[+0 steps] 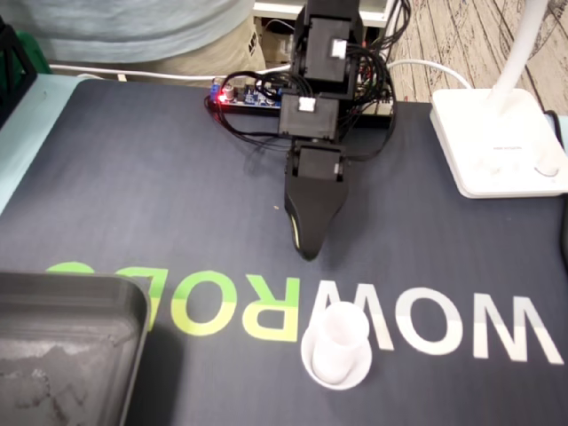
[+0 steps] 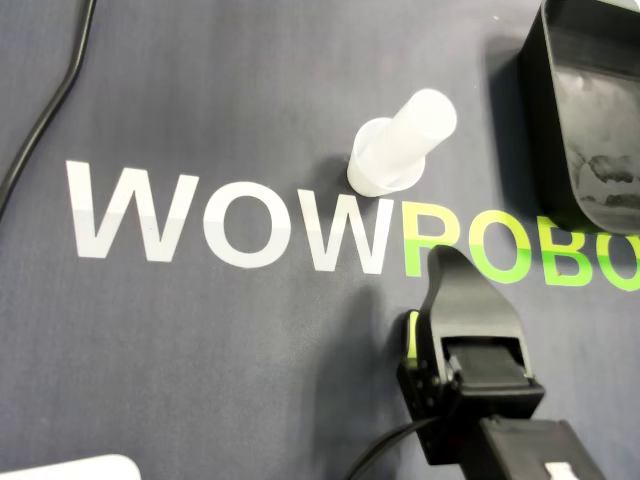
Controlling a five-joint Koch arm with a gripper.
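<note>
The dark printed mat (image 1: 133, 195) covers the table, with a black tray (image 1: 71, 288) at its lower left corner in the fixed view and a white lamp base (image 1: 497, 142) at the upper right. The gripper (image 1: 307, 248) is empty, down at the mat; only one tip shows, so I cannot tell how its jaws stand. The small white plastic tube (image 1: 337, 342) stands upright on the lettering, near the gripper but apart. It looks light, stiff, smooth and easily tipped; best pinched across its narrow upper barrel, above the flared foot.
</note>
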